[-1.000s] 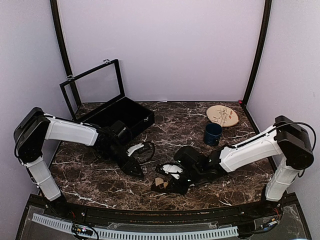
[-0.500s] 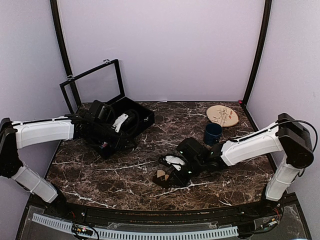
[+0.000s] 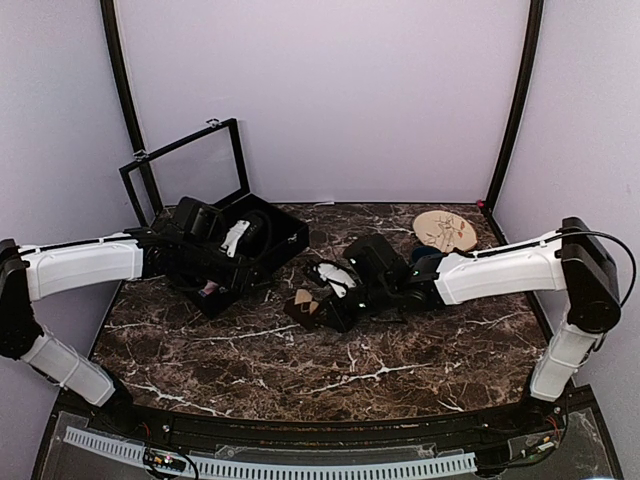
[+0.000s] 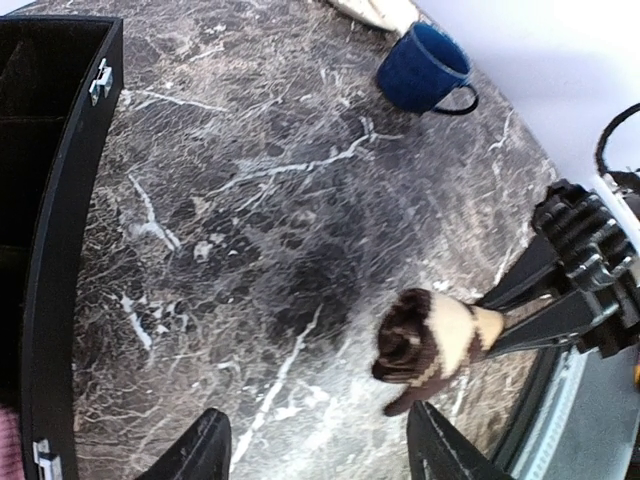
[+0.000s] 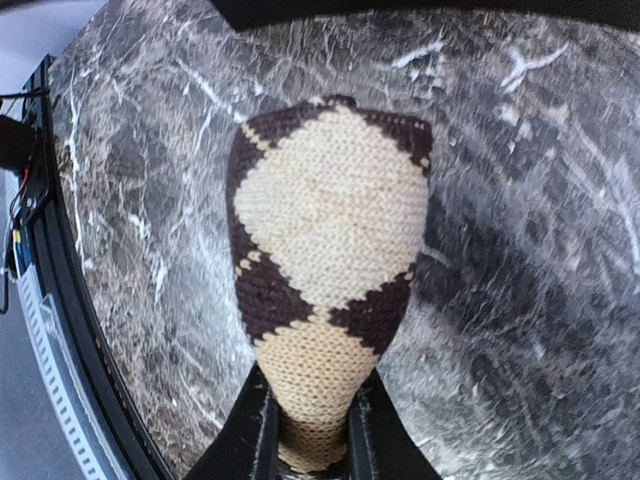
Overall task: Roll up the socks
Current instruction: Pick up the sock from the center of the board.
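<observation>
No readable text in any view.
The plate (image 3: 445, 231) has thin brown line marks, too small to tell whether they are lettering. The sock (image 5: 325, 230) shows only argyle diamonds. Nothing legible on the mug (image 4: 425, 70) or the black case (image 4: 70, 200).

Bright, even light; perhaps slight blur
</observation>
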Controlling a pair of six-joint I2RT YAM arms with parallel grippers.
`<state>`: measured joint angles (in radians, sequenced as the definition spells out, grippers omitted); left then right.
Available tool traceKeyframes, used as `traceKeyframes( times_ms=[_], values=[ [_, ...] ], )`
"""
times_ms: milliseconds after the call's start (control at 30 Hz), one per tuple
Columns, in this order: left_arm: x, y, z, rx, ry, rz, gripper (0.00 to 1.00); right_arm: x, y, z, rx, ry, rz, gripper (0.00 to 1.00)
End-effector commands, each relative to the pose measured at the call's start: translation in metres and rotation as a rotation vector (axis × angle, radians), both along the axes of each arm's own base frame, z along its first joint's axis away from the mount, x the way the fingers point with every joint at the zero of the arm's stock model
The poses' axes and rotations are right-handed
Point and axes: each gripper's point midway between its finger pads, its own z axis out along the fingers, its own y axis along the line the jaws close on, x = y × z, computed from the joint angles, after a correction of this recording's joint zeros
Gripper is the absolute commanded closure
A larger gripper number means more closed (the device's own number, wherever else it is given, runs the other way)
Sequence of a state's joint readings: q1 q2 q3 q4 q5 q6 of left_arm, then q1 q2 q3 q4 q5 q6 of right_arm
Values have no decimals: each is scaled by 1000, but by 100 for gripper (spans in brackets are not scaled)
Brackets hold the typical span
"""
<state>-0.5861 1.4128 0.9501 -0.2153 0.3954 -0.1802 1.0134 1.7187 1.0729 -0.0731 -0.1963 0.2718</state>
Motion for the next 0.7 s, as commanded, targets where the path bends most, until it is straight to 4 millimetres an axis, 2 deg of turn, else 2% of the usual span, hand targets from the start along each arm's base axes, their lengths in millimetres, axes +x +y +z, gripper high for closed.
traceKeyframes(
  times_ms=[0,167,300,500,667],
  values=[
    [-6,-7,34,-158,31,27,37,30,21,23,41,-79,-64,99],
    [-2,-10,46,-227,86,83,37,57,30,36,28,-152,-142,99],
    [5,-7,47,-281,151,172,37,70,33,46,33,-200,-184,99],
    [18,4,58,-398,187,298,33,77,38,54,5,-272,-215,99],
    [22,-2,56,-441,270,320,33,79,42,58,-16,-318,-228,99]
  ],
)
